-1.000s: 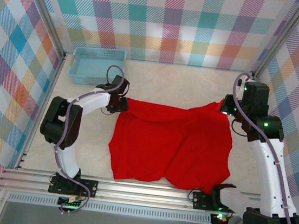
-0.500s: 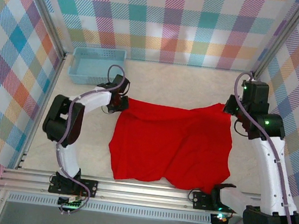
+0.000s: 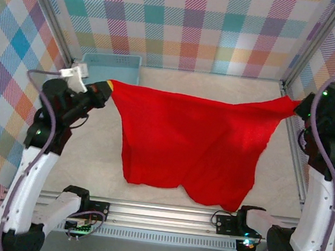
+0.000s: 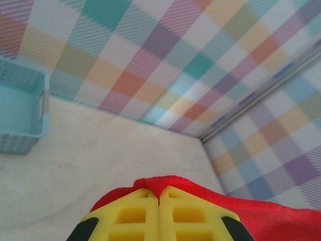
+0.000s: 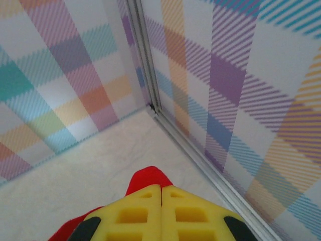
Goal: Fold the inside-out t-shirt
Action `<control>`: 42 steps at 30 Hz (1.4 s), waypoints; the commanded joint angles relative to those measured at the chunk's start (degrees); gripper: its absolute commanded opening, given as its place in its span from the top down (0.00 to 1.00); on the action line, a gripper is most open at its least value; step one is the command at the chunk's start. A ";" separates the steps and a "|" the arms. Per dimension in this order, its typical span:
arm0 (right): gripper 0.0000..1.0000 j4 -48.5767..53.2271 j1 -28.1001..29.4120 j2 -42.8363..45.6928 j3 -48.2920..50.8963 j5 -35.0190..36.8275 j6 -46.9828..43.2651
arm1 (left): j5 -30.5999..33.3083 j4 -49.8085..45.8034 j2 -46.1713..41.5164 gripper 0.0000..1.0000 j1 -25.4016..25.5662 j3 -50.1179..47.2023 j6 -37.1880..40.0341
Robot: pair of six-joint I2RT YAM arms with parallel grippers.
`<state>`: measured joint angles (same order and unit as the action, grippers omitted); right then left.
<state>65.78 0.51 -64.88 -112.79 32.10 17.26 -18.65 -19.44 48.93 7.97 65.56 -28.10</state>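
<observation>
The inside-out t-shirt (image 3: pixel 190 143) is plain bright red and hangs stretched in the air between both grippers, its lower edge sagging toward the table's front. My left gripper (image 3: pixel 106 86) is shut on its far left corner, red cloth (image 4: pixel 165 183) poking out between the yellow fingers (image 4: pixel 130 216). My right gripper (image 3: pixel 297 105) is shut on the far right corner, with a red tip (image 5: pixel 148 178) showing past its yellow fingers (image 5: pixel 190 216). The top edge runs taut from one gripper to the other.
A light-blue plastic basket (image 3: pixel 111 62) stands at the back left, behind my left arm, seen also as the basket (image 4: pixel 20 110) in the left wrist view. Checked walls and metal frame posts (image 5: pixel 150 65) close in the table (image 3: pixel 191 85).
Both arms rose and spread apart, lifting the shirt off the table and pulling its top edge taut. The left gripper closed on its corner; the right stayed shut.
</observation>
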 commanded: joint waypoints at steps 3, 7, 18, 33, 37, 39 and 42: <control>1.00 1.55 -0.54 3.43 -10.46 -3.61 -2.65 | -4.26 -1.80 -8.67 1.00 -1.27 4.58 -1.47; 1.00 -0.50 -0.53 8.96 -14.50 -9.68 -3.37 | -4.84 -3.28 -13.89 1.00 -1.28 8.39 -0.66; 1.00 -2.13 -0.38 9.28 -32.38 -10.74 -6.80 | -5.35 -6.65 -17.07 1.00 -1.21 17.68 -0.32; 1.00 -20.85 -0.25 -0.73 5.97 -17.25 -5.84 | -1.08 6.76 8.86 1.00 -0.69 -2.05 -0.44; 1.00 -28.80 -0.25 -6.90 17.46 -17.34 -5.28 | 0.49 12.32 23.73 1.00 1.02 -3.42 -0.42; 1.00 -32.24 -0.32 -11.79 20.76 -16.32 -5.17 | 0.91 13.61 32.89 1.00 2.32 -0.70 0.29; 1.00 -35.27 -0.25 -20.28 21.39 -13.83 -5.21 | 2.85 13.36 44.94 1.00 3.75 5.98 0.56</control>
<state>39.44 0.34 -81.06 -91.26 15.97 11.53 -17.91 -10.90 87.96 10.33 65.71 -28.80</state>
